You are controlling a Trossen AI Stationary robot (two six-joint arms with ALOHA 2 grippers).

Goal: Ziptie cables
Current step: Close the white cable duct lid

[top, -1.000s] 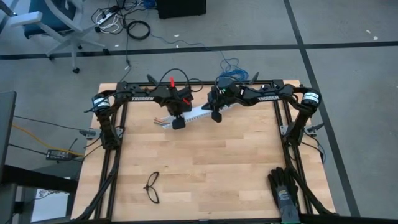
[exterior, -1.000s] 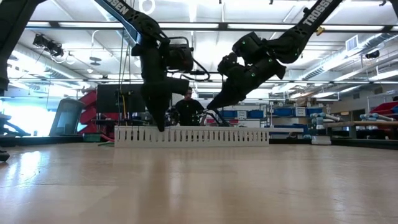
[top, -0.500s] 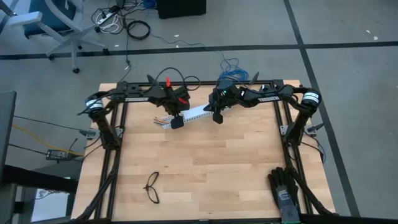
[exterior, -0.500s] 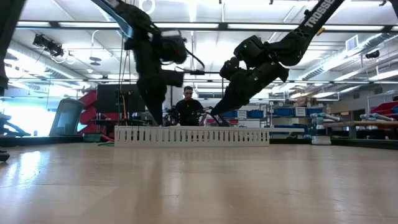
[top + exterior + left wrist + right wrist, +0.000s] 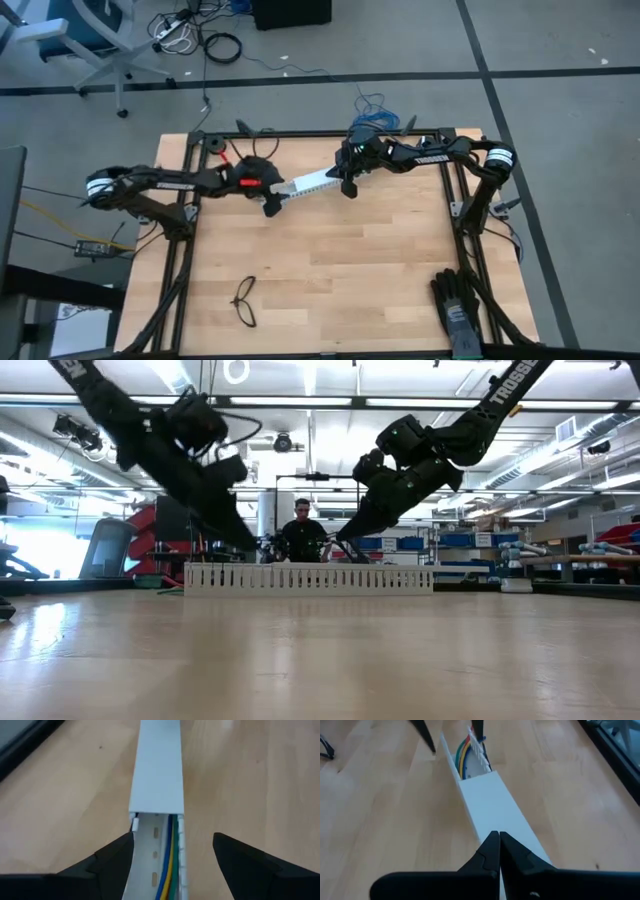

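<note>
Left gripper (image 5: 172,851): jaws apart, straddling the open end of the white slotted duct (image 5: 156,785) without visibly touching it. Right gripper (image 5: 499,851): jaws together, tips on or just above the duct's flat white cover (image 5: 492,802) near its other end; contact cannot be confirmed.

The cables (image 5: 171,870) lie inside the duct channel, blue, yellow and green strands running lengthwise and emerging from under the cover. No ziptie is identifiable in any view.

Judgement on the step in hand: the left arm appears to be lining up on the exposed cable end. To do it well, it should keep the fingers centred on the channel, descend square to the duct so neither finger catches a slotted wall, and close on the wires only. The right gripper should keep the duct pinned so it does not slide.

View comparison: the high view places the duct (image 5: 312,182) diagonally between both grippers at the table's far side, with glasses (image 5: 244,301) well apart at the near edge, but hides the cables. Only the wrist views show wires inside the duct. The low view shows the duct's toothed side wall (image 5: 308,577) and a person (image 5: 302,535) standing beyond the table.
</note>
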